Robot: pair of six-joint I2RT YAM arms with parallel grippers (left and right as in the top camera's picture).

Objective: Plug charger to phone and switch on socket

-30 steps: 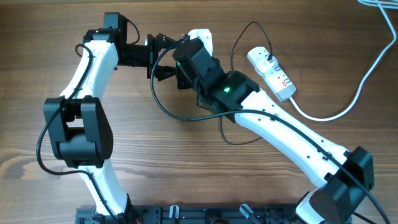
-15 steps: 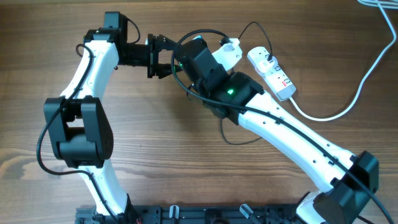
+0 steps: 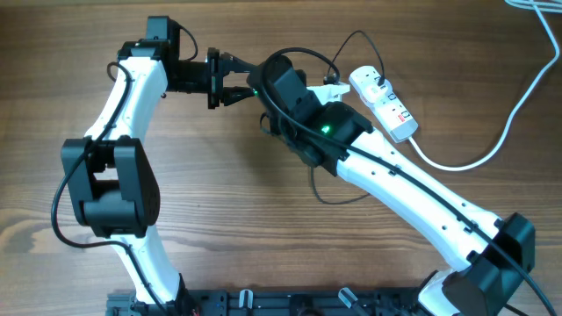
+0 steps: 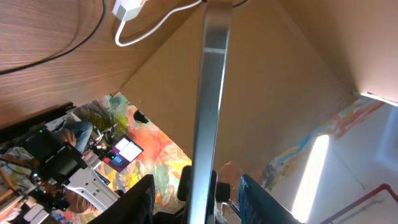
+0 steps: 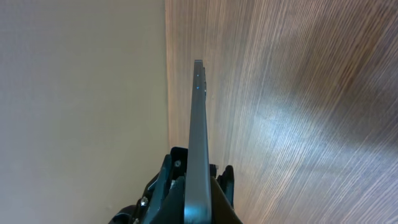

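Note:
My right gripper (image 5: pixel 198 182) is shut on the phone (image 5: pixel 198 124), which shows edge-on as a thin grey-silver slab held above the table. From overhead it is hidden by the right wrist. My left gripper (image 3: pixel 237 81) is open. Its fingers (image 4: pixel 144 200) stand on either side of the phone's edge (image 4: pixel 210 93) without touching it. The charger, a thin black cable (image 3: pixel 299 51), loops under the right wrist; its plug tip is hidden. The white socket strip (image 3: pixel 385 103) lies just right of the phone.
The strip's thick white cord (image 3: pixel 492 154) curves off to the top right corner. More black cable (image 3: pixel 320 191) lies under the right forearm. In the left wrist view the strip's end (image 4: pixel 127 7) and its cord show at the top.
The right gripper has swung its own pale camera mount rightwards and down, from beside the left gripper to next to the strip. The arm's own black cable has lifted over the wrist. The left arm has barely moved.

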